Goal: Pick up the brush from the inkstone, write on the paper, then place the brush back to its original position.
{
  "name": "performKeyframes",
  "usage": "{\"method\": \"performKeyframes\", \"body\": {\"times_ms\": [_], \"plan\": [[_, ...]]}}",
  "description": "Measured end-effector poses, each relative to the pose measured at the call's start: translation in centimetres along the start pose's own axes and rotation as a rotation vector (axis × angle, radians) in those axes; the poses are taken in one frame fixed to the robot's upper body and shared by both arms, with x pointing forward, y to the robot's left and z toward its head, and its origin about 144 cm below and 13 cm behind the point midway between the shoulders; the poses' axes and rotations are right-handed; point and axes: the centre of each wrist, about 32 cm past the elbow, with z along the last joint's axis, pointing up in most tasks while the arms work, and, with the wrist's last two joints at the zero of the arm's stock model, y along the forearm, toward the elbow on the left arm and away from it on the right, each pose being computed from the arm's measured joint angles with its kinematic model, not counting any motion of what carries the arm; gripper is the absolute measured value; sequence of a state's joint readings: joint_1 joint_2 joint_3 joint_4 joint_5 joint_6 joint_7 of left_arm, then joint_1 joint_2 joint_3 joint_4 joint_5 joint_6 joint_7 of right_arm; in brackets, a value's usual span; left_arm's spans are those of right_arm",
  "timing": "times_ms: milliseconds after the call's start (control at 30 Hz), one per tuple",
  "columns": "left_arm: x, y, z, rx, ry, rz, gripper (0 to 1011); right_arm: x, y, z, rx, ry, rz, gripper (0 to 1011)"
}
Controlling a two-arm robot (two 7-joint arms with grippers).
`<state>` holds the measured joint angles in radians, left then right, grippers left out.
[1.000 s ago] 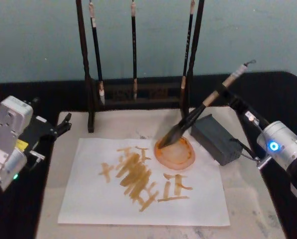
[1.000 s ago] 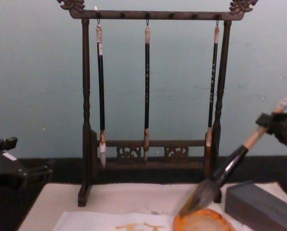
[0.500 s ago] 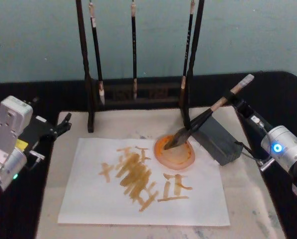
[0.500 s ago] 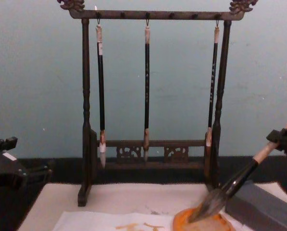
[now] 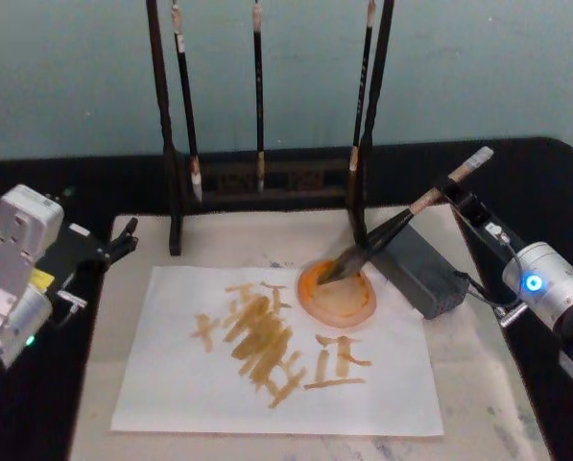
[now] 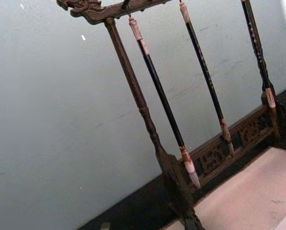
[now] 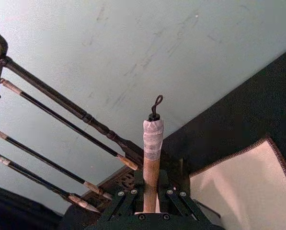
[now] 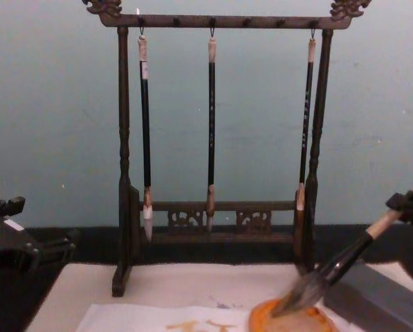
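The brush (image 5: 401,219) slants down to the left, its dark tuft (image 8: 299,294) resting in the round orange dish (image 5: 338,294). Its black shaft crosses the top of the dark grey inkstone (image 5: 417,268); I cannot tell whether they touch. My right gripper (image 5: 458,199) is shut on the tan upper handle (image 7: 152,158), with the cord loop sticking out beyond it. In the chest view the right gripper (image 8: 410,206) is at the right edge, above the inkstone (image 8: 375,301). The paper (image 5: 190,384), marked with orange-yellow strokes, lies under the dish. My left gripper (image 5: 102,252) is parked open at the table's left.
A dark wooden rack (image 8: 123,173) stands at the back of the beige mat (image 5: 478,403), with three thin brushes (image 8: 211,124) hanging from it. The left wrist view shows the rack (image 6: 138,96) against the pale wall. Black cloth surrounds the mat.
The right gripper has come down and drawn back to the right. The brush lies flatter, and its tuft has settled from the dish's rim into the dish. The left arm has not moved.
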<state>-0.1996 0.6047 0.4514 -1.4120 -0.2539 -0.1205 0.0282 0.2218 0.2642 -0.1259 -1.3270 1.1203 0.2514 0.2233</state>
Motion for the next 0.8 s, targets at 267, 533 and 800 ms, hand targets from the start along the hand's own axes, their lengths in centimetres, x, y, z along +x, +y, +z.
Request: {"method": "performKeyframes", "body": {"times_ms": [267, 533, 800], "plan": [[0.00, 0.00, 0.00, 0.000, 0.000, 0.000, 1010, 0.16, 0.31, -0.22, -0.005, 0.014, -0.008, 172], [0.00, 0.00, 0.00, 0.000, 0.000, 0.000, 1010, 0.30, 0.41, -0.43, -0.014, 0.018, -0.014, 172], [0.00, 0.00, 0.00, 0.000, 0.000, 0.000, 1010, 0.42, 0.40, -0.69, -0.026, 0.023, -0.019, 172]]}}
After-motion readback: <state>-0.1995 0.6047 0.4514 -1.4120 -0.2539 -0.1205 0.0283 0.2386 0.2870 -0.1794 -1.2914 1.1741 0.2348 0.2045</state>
